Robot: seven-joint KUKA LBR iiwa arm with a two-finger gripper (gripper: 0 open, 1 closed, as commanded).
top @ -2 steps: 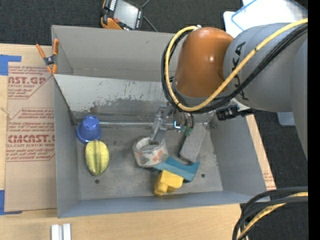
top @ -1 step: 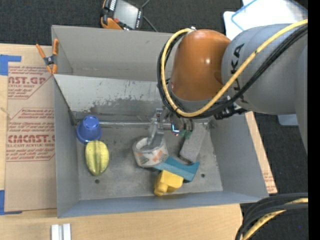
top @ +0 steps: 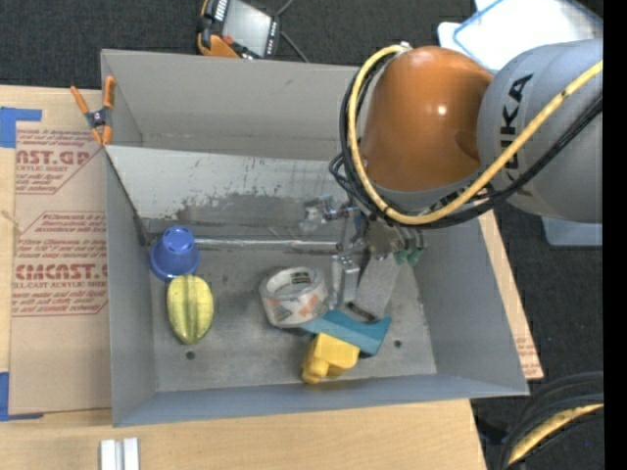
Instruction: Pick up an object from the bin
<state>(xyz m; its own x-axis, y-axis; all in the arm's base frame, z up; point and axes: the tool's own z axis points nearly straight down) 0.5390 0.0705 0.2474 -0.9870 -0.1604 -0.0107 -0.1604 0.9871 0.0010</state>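
My gripper [top: 355,305] hangs under the orange cover at the bin's right of centre, low over the floor. Its fingers stand a little apart, with nothing visible between them. Just below the fingertips lies a teal block [top: 361,332] joined to a yellow piece [top: 327,357], near the bin's front wall. Immediately left of the gripper, a roll of clear tape [top: 292,295] with a printed core lies flat.
At the bin's left side a blue cup-shaped thing [top: 175,253] stands beside a ribbed yellow fruit-like toy [top: 190,308]. The arm and its cables cover the bin's back right part.
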